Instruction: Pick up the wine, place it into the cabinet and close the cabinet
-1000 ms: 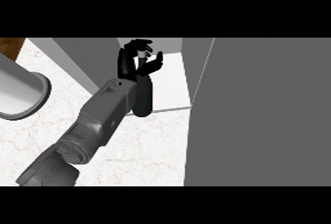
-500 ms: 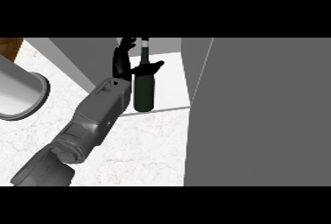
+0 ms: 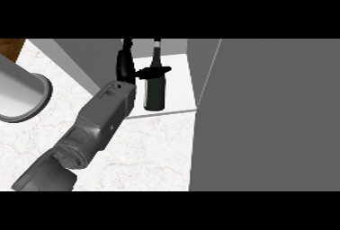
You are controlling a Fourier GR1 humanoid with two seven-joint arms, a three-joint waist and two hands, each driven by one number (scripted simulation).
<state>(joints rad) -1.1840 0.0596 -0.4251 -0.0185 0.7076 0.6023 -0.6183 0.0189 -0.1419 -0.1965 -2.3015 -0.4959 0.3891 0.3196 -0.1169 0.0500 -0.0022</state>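
The dark wine bottle [image 3: 154,92] stands upright on the white floor of the cabinet [image 3: 178,85], close to its front edge. My left hand [image 3: 125,67] is just left of the bottle's neck, fingers straight and pointing away from me. Its thumb [image 3: 154,71] sticks out to the right across the bottle's shoulder; I cannot tell whether it touches. The fingers are not curled round the bottle. My grey left forearm [image 3: 100,117] runs in from the lower left. The right hand does not show.
The open cabinet door [image 3: 266,117] is a large grey panel filling the right side. The cabinet's grey left wall [image 3: 83,63] stands beside my hand. A round grey-and-white container [image 3: 16,94] sits on the marble counter [image 3: 153,152] at the left edge.
My left hand was curled round the bottle's neck; its fingers have straightened and come off to the left. The bottle now stands on its own in the cabinet.
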